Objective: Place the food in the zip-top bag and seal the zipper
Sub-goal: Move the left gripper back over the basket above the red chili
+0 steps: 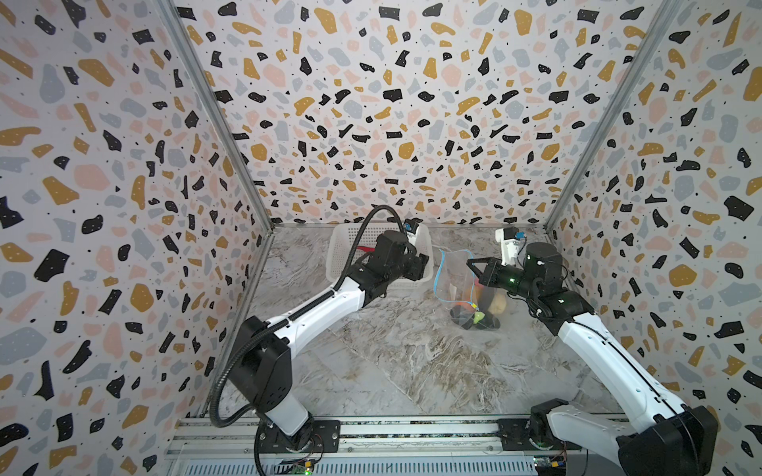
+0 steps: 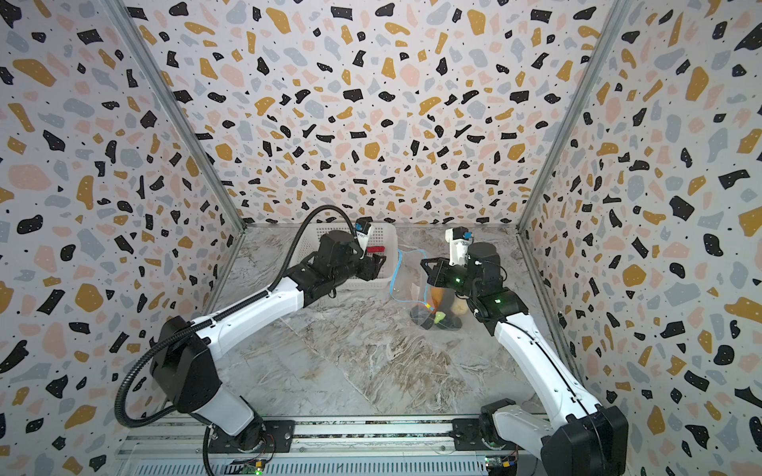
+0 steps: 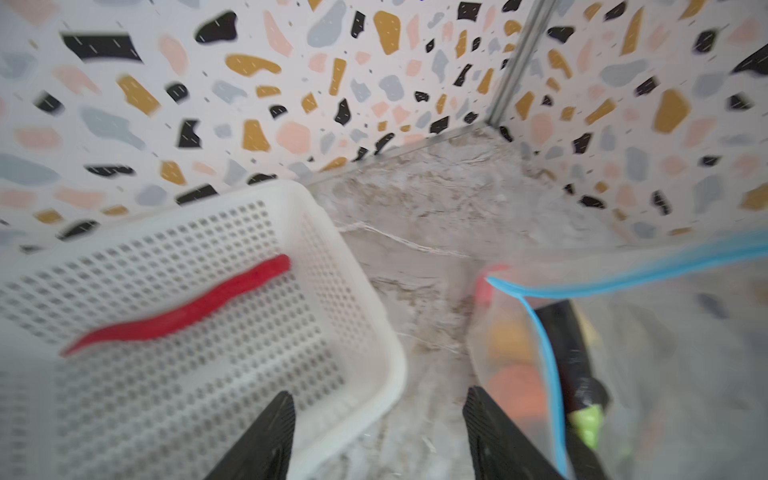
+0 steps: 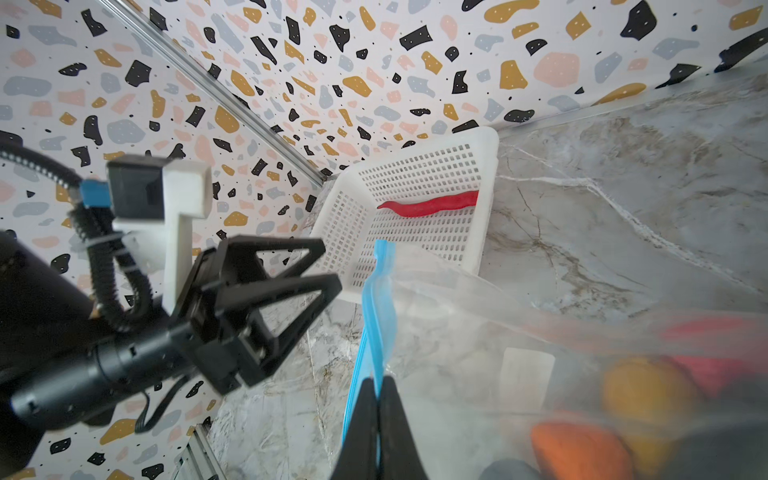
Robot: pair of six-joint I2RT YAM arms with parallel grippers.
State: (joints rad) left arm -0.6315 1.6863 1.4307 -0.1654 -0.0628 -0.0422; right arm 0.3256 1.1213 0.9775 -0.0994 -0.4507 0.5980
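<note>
My left arm and right arm wear glossy white shells on the long links and matte black housings at each joint. A ribbed black cable runs along the left one, and a white bracket carries its small black camera with a blue plug. Green lights glow on my right wrist. My left fingers and right fingers are black tapering wedges.

The left gripper hovers over the right side of the white basket, where a red chili shows. Beside the basket on the marble table, the right gripper is at the top edge of the bag, by its blue zipper. Food is heaped inside.
</note>
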